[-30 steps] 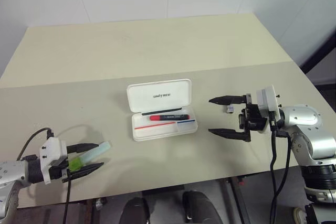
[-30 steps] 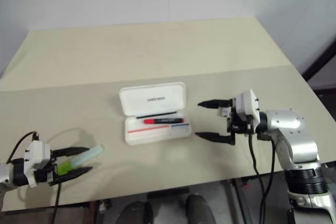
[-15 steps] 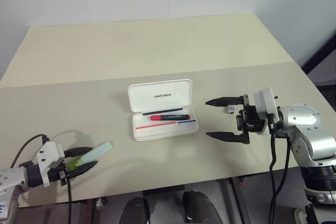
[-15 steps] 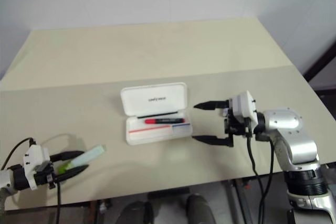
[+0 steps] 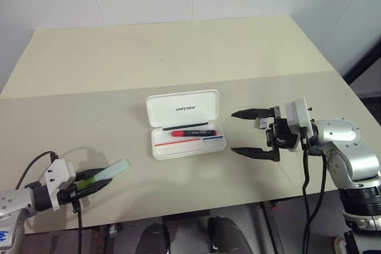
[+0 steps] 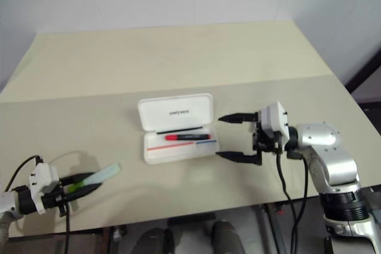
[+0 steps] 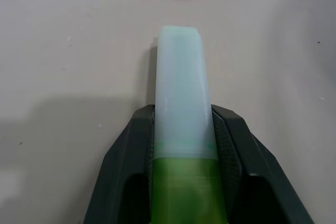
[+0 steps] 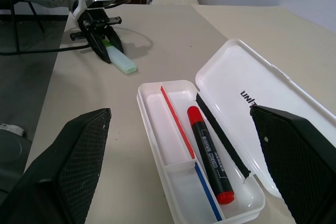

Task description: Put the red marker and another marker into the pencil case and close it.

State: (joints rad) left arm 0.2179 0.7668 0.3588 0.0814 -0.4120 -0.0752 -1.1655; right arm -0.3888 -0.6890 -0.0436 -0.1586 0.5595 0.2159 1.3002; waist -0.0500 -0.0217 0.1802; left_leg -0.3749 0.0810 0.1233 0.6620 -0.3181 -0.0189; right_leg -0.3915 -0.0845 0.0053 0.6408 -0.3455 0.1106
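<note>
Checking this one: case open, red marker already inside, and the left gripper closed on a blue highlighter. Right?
Not quite: the highlighter in the left gripper is pale green, as the left wrist view shows. The pencil case is open with the red marker inside.

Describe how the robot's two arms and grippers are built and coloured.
Both arms are silver-grey metal. Each ends in a white wrist block and a gripper of two tapered black fingers: left gripper, right gripper. Black cables loop from each wrist. The finger pads are cross-hatched.
</note>
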